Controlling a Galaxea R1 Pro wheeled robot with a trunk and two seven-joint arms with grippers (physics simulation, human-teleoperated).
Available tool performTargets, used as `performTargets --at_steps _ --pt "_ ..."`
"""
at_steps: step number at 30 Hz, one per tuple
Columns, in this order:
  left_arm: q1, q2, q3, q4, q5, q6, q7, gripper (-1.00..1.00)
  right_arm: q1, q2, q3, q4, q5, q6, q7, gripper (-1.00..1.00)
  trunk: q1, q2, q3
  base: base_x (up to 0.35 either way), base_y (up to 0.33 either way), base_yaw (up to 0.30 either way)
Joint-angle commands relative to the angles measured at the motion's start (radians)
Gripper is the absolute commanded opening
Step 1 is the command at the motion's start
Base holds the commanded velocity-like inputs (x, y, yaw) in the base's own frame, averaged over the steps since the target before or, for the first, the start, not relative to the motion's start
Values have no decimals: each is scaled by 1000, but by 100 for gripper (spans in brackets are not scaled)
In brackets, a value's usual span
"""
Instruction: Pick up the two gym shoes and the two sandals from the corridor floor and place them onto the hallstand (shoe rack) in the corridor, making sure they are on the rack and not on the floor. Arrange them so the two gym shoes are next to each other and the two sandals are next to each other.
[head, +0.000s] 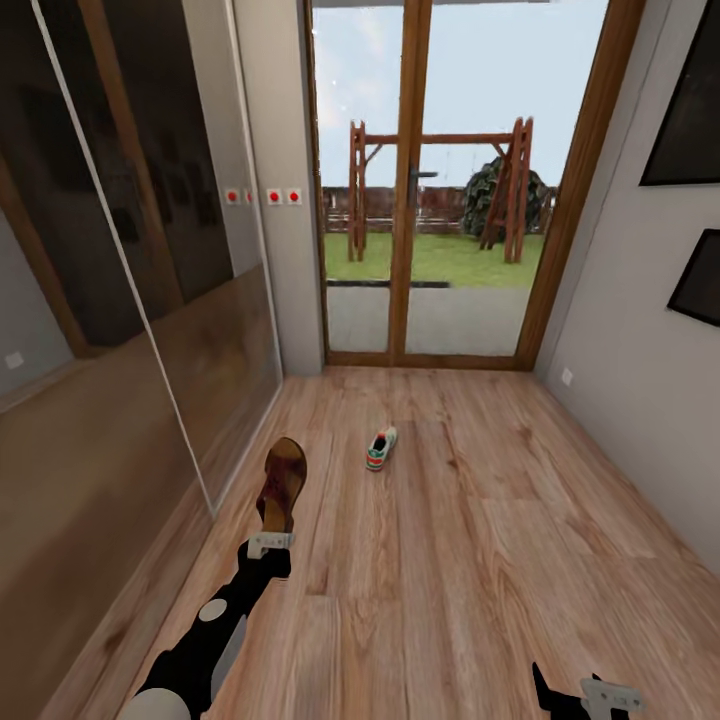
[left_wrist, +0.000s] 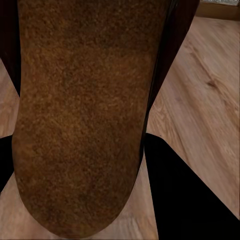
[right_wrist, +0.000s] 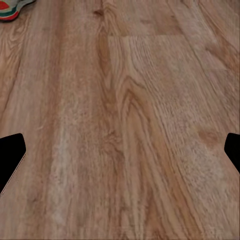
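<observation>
One brown sandal (head: 282, 487) is held above the corridor floor (head: 470, 520), its toe pointing away from me. My left gripper (head: 271, 542) is shut on its heel end. In the left wrist view the sandal's rough brown sole (left_wrist: 85, 115) lies between the two black fingers (left_wrist: 190, 195). A white gym shoe (head: 381, 448) with green and red marks lies on the planks ahead, near the middle; its edge shows in the right wrist view (right_wrist: 12, 7). My right gripper (head: 587, 696) hangs low at the near right, open over bare planks (right_wrist: 120, 155). The hallstand is out of view.
A mirrored sliding wardrobe (head: 130, 330) runs along the left wall. A wood-framed glass door (head: 412, 190) closes the corridor's far end, with a garden behind it. The right wall (head: 640, 370) carries dark framed pictures. Open floor lies between the shoe and me.
</observation>
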Motion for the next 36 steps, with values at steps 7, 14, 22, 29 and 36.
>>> performTargets --at_steps 7,14,22,29,36 --pt "-1 -2 9 0 -13 -5 -7 -100 -1 1 -8 1 10 -4 8 100 0 0 0 340 0 -79" --pt "-1 -2 9 0 -13 -6 -7 -100 -1 1 -9 1 9 -4 8 100 0 0 3 340 32 -234" --pt "-1 -1 9 0 -13 -7 -8 -100 -1 1 -9 0 8 -4 8 100 0 0 4 320 151 -48" --pt "-1 -2 9 0 -13 -7 -8 -100 -1 1 -9 -1 8 -4 8 100 0 0 4 312 177 -5" --pt "-1 -1 9 0 -13 -7 -8 -100 -1 1 -9 -1 8 -4 8 100 0 0 4 312 179 -1"
